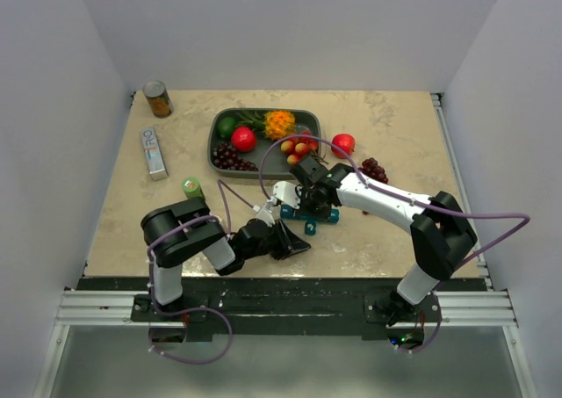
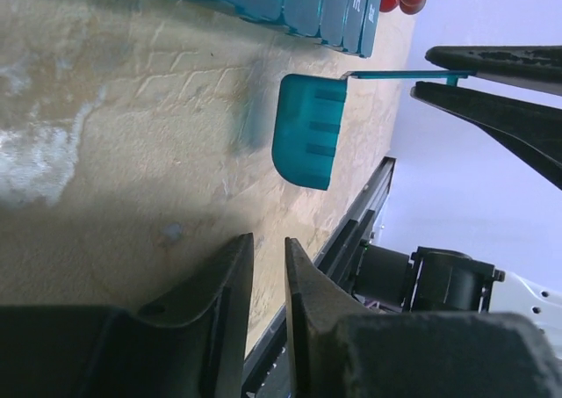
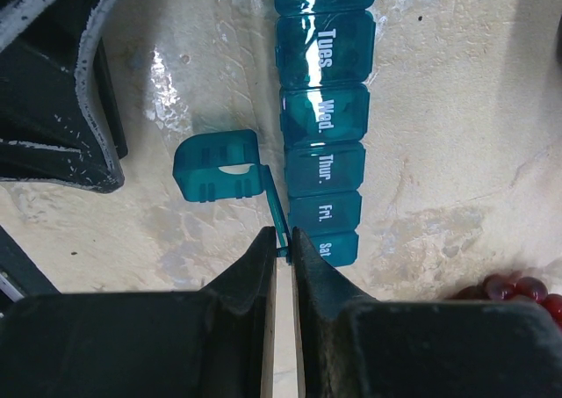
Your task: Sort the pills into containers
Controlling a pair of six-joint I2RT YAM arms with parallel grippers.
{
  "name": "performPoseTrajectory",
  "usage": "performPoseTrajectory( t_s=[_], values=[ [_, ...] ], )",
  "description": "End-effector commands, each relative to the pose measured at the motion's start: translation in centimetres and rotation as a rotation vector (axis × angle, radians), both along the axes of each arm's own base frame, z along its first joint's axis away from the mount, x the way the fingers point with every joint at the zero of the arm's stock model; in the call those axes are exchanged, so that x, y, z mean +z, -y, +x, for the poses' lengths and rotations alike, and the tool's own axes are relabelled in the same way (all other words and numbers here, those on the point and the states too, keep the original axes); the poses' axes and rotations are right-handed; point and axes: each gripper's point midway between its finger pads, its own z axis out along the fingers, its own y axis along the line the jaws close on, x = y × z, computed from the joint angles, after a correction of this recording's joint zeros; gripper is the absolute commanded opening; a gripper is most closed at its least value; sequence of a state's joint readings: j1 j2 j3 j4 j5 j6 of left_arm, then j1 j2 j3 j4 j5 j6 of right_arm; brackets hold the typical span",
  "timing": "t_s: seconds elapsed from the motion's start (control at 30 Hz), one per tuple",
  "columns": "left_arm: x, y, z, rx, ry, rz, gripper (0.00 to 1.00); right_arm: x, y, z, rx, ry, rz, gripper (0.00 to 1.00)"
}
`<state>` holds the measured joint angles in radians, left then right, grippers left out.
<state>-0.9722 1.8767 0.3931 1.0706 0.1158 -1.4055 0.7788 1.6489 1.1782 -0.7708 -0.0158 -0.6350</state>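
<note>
A teal strip of day-marked containers [image 3: 323,117] lies on the table; it also shows in the top view [image 1: 303,213] and the left wrist view [image 2: 290,3]. One detached cell [image 3: 216,166] hangs just above the table beside the strip with its lid [image 3: 275,203] swung open. My right gripper [image 3: 283,234] is shut on the edge of that lid; it shows from above [image 1: 314,217]. The cell [image 2: 307,130] and the right fingers [image 2: 492,108] also show in the left wrist view. My left gripper [image 2: 268,240] is empty, shut but for a thin slit, low over the table near the front edge [image 1: 299,244]. No pills show.
A grey tray [image 1: 214,149] of fruit stands at the back. A tin can [image 1: 157,98], a silver box [image 1: 154,152] and a small green bottle [image 1: 192,187] lie to the left. An apple [image 1: 343,143] and grapes [image 1: 373,168] lie right of the tray.
</note>
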Motion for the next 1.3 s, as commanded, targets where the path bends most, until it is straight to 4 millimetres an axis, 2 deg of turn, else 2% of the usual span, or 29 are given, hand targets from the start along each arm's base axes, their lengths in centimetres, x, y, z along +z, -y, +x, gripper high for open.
performPoseTrajectory(
  t_s=[0.0,0.3,0.67,1.27],
  values=[
    [0.5,0.1,0.2,0.043,-0.013,-0.073,0.23,1.6,-1.0,0.9,-0.017,0.046,0.046,0.09],
    [0.0,0.3,0.8,0.08,-0.053,-0.119,0.18,1.6,-1.3,0.5,-0.009,0.027,0.06,0.1],
    [-0.4,0.4,2.3,0.113,-0.077,-0.141,0.18,1.2,-1.4,0.7,-0.014,0.022,0.054,0.13],
    [-1.4,0.1,2.4,0.118,-0.123,-0.16,0.17,0.5,-1.7,0.5,-0.005,-0.005,0.052,0.17]
  ],
)
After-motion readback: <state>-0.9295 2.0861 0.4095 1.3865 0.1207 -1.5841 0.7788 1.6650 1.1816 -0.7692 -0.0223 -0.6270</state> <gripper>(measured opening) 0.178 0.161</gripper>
